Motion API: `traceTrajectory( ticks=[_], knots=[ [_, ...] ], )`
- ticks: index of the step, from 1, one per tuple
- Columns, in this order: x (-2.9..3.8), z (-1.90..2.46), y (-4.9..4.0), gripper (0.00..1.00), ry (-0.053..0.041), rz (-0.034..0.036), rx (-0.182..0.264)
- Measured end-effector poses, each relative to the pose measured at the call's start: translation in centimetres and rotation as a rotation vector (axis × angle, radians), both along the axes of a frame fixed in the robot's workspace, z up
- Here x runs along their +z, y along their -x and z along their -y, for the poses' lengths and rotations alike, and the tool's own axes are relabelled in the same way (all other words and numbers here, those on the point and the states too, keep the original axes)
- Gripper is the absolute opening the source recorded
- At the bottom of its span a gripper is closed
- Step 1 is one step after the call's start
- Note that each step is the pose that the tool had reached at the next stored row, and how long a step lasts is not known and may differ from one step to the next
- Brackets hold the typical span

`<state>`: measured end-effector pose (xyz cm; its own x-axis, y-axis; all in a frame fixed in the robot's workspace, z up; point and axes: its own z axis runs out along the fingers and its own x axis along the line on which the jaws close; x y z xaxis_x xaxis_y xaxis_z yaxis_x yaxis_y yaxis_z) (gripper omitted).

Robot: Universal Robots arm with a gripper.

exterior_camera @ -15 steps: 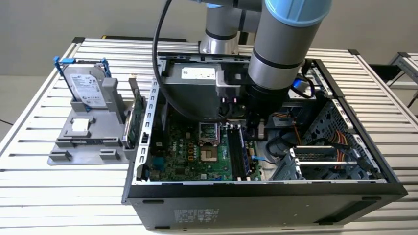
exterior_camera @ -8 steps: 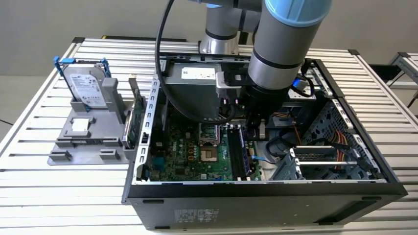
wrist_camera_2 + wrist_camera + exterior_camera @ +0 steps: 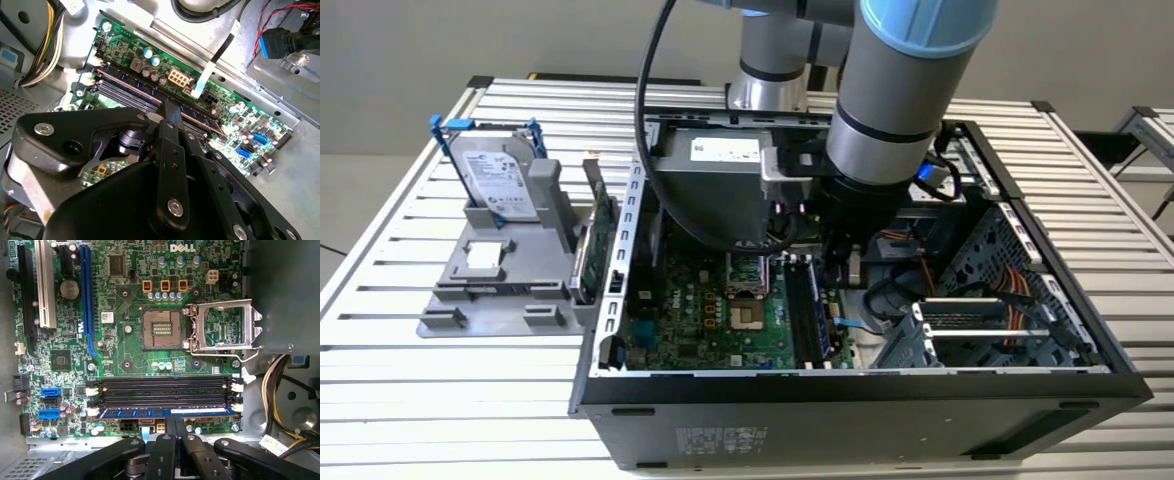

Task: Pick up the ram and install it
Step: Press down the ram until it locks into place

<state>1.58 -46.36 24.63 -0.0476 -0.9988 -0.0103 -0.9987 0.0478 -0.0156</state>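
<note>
- The ram sits in the memory slot row nearest the motherboard's edge, a blue stick lying along the slot between the white end latches; whether it is fully seated cannot be told.
- The pincer stands directly over the stick's middle, its fingers drawn together on the top edge of the ram, so it is clenched on it, as the first wrist view shows.
- Handling, as a judgement: the stick looks light, thin and stiff, but fragile; it is best held by the long bare edges near the middle, away from chips and contacts, and pressed straight down so it does not twist in the slot.
- The first wrist view looks square down on the board: the open CPU socket, its raised retention frame, and the two empty black slots beside the ram.
- The second wrist view shows the ram obliquely, meeting the fingertips, with a flat white cable just beyond.
- The exterior view alone gives the setting: the arm reaching into the open computer case on the slatted table, with a hard drive standing in a grey holder on the exterior view's left.
</note>
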Motion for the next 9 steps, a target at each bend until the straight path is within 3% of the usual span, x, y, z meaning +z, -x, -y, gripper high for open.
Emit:
traceTrajectory(
  ticks=[9],
  knots=[
    [-1.26, 0.0, 0.0, 0.0, -0.0001, 0.0, -0.006]
  ],
)
